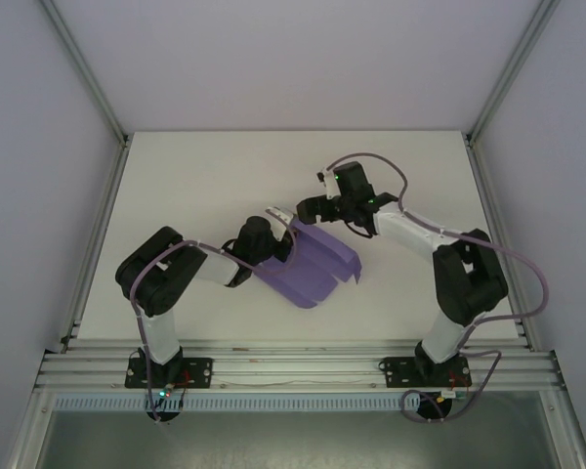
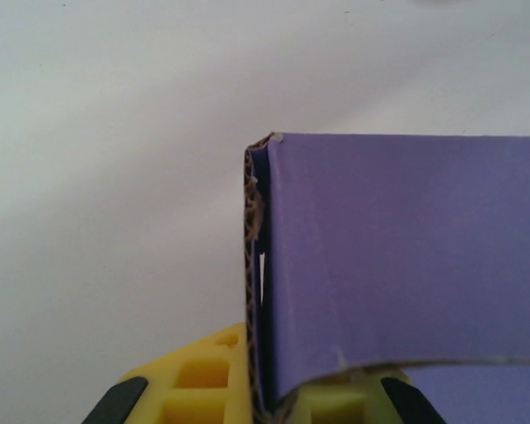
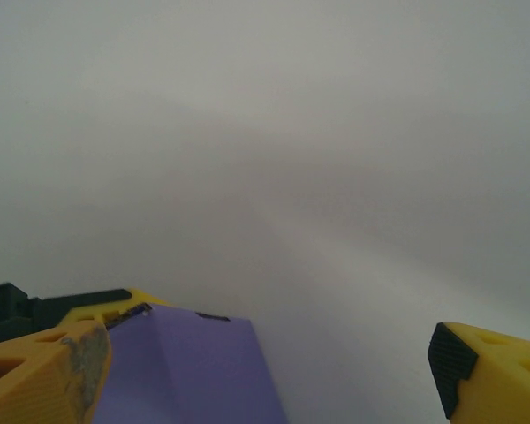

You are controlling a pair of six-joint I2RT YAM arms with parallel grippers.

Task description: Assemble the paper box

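The purple paper box [image 1: 315, 262] is a partly folded sheet with flaps, resting on the white table between the two arms. My left gripper [image 1: 281, 227] is shut on its far left edge. In the left wrist view the box's corrugated edge [image 2: 252, 283] stands upright, pinched between the yellow fingers [image 2: 194, 380], and a purple panel [image 2: 406, 247] folds off to the right. My right gripper [image 1: 311, 209] hovers open just beyond the box's far corner. In the right wrist view that purple corner [image 3: 190, 367] lies between the wide-apart yellow fingers [image 3: 490, 375], close to the left one.
The white table [image 1: 195, 186] is bordered by grey walls and aluminium posts at the far corners. A metal rail [image 1: 293, 366] carrying both arm bases runs along the near edge. The right arm's cable [image 1: 527, 283] loops out to the right.
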